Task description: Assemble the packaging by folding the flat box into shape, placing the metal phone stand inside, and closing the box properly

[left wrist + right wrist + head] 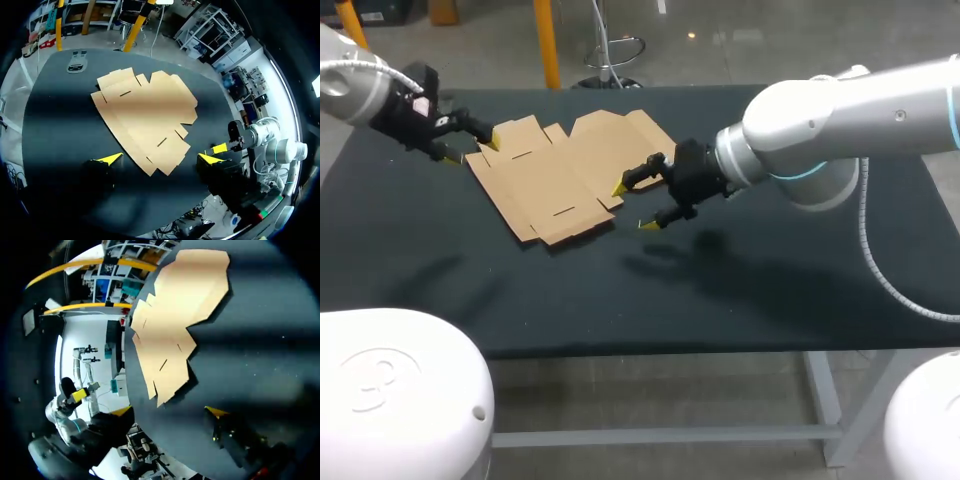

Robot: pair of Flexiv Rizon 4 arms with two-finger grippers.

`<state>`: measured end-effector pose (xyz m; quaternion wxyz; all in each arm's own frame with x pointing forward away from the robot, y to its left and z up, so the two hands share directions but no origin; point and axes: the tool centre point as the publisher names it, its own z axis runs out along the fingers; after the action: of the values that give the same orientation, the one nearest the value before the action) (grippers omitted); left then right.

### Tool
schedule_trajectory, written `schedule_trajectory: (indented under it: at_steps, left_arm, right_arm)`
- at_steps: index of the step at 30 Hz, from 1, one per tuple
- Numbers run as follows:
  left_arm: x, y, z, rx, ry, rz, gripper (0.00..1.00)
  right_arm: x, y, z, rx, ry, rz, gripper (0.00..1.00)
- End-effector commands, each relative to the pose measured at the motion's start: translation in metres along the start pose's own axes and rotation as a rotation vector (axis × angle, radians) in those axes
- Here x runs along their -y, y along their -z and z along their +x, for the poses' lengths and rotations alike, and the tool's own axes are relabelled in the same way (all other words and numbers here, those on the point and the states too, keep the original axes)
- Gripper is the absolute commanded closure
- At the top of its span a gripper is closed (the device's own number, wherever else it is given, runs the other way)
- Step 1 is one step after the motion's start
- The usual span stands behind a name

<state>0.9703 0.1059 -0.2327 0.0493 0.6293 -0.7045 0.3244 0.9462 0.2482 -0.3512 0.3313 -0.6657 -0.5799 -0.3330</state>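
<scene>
The left tool [471, 149] has its yellow tips apart and grips nothing, poised at the far-left corner of the flat box [555, 170]; the right tool [633, 207] is likewise spread and empty, at the box's right edge, one tip over the cardboard; the box lies unfolded, with no flap raised that I can see, so a tip pushing a flap would likely slide the whole sheet instead of folding it, or crease it off the score line; with both arms closing on one sheet they could crowd each other; a small grey piece, possibly the metal phone stand [76, 61], sits beyond the box's far corner and could be knocked; the worktop [720, 290] is dark and matte, with bare surface on the box's near side.
</scene>
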Motion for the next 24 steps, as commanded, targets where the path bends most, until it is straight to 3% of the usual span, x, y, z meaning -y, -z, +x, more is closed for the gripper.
schedule_trajectory:
  at_steps: [1,3,6,8,11,16,18,21,24]
  left_arm:
    - [-0.007,0.004,0.000,0.013,0.004,0.010,0.00]
    - [-0.008,0.005,-0.001,0.016,0.005,0.011,0.00]
    - [-0.010,0.007,-0.002,0.019,0.006,0.015,0.00]
    - [-0.011,0.008,-0.003,0.017,0.005,0.019,0.00]
    - [-0.012,0.008,-0.003,0.013,0.004,0.024,0.00]
    - [-0.013,0.009,-0.004,0.015,-0.002,0.023,0.00]
    - [-0.014,0.010,-0.004,0.015,-0.005,0.025,0.00]
    - [-0.016,0.011,-0.005,0.017,-0.012,0.026,0.00]
    - [-0.018,0.013,-0.006,0.020,-0.018,0.029,0.00]
  right_arm:
    - [-0.006,-0.018,-0.003,-0.005,-0.006,0.022,0.07]
    - [-0.006,-0.019,-0.006,-0.004,-0.016,0.012,0.07]
    - [-0.005,-0.023,-0.011,-0.020,-0.038,-0.001,0.18]
    - [-0.004,-0.028,-0.013,-0.036,-0.055,-0.001,0.16]
    - [-0.003,-0.036,-0.015,-0.055,-0.068,0.007,0.04]
    - [-0.001,-0.049,-0.019,-0.058,-0.092,0.017,0.10]
    - [-0.002,-0.052,-0.022,-0.071,-0.104,0.016,0.17]
    - [-0.005,-0.055,-0.021,-0.083,-0.112,0.006,0.38]
    - [-0.007,-0.059,-0.017,-0.087,-0.110,0.000,0.44]
